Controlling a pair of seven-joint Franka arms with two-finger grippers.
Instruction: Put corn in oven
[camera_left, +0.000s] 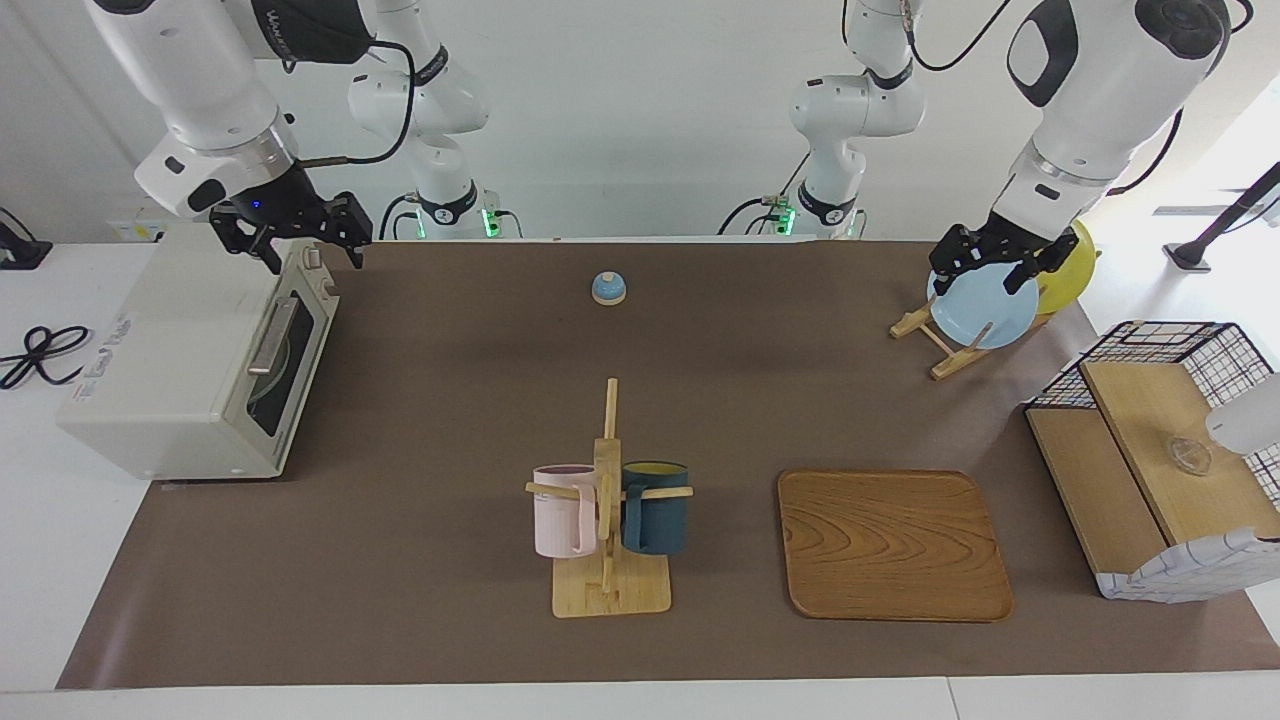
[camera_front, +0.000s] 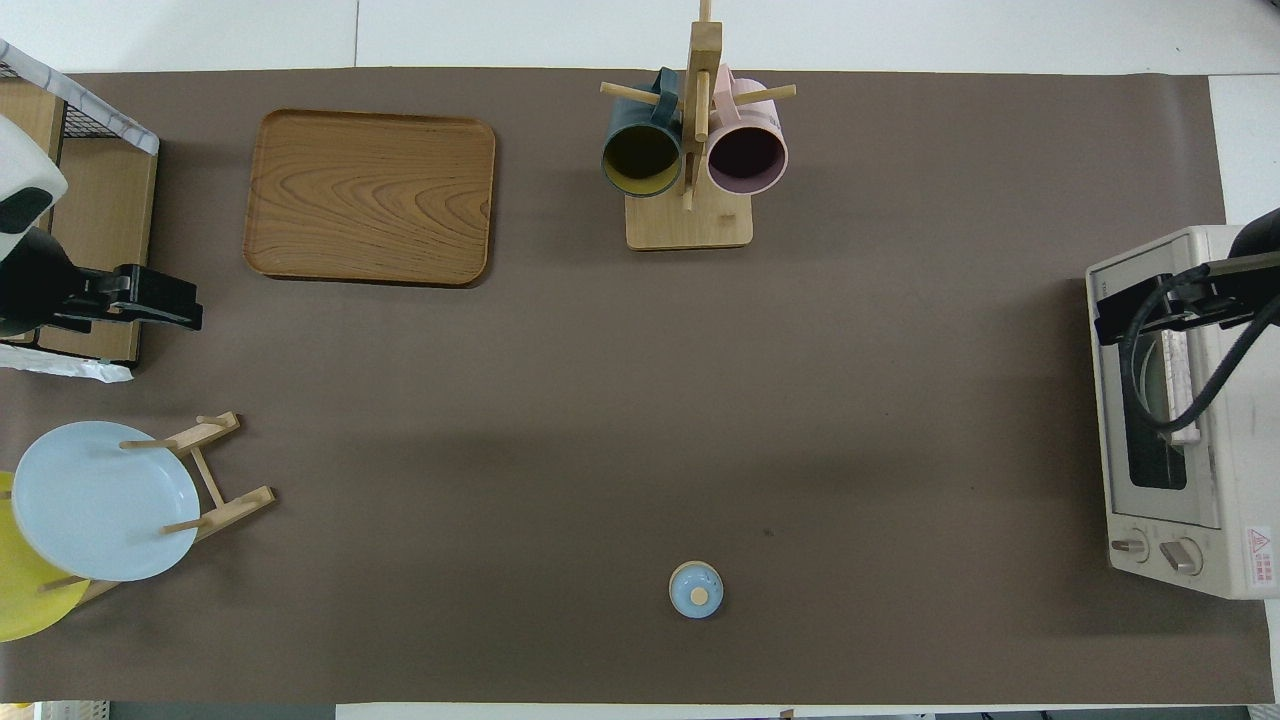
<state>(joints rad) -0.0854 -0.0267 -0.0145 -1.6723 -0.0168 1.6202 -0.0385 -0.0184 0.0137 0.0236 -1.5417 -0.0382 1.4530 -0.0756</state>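
You had both grippers spread wide, and neither held anything. The right gripper (camera_left: 315, 258) hung over the oven's (camera_left: 170, 350) top edge away from its knob end. The left gripper (camera_left: 990, 278) hung high above the table, farther out than the blue plate (camera_left: 985, 312) and clear of it.

That plate stood on edge in a wooden rack (camera_left: 935, 345) at the left arm's end of the table, with a yellow plate (camera_left: 1070, 270) beside it. A small blue dome with a tan knob (camera_left: 608, 288) sat on the brown mat (camera_left: 450, 380) between the two arms.

The oven lay at the right arm's end: a boxy cream-white case. Its dark glass door was shut, with a silver bar handle across it, and two knobs sat at the end nearer the robots. Through the glass you could not tell whether the corn lay inside.

Farther out stood a wooden mug stand (camera_left: 608, 590) carrying a pink mug (camera_left: 562, 512) and a dark blue mug (camera_left: 656, 510). Beside it, toward the left arm's end, lay a wooden tray (camera_left: 890, 545), and then a wire-and-wood shelf (camera_left: 1150, 470).
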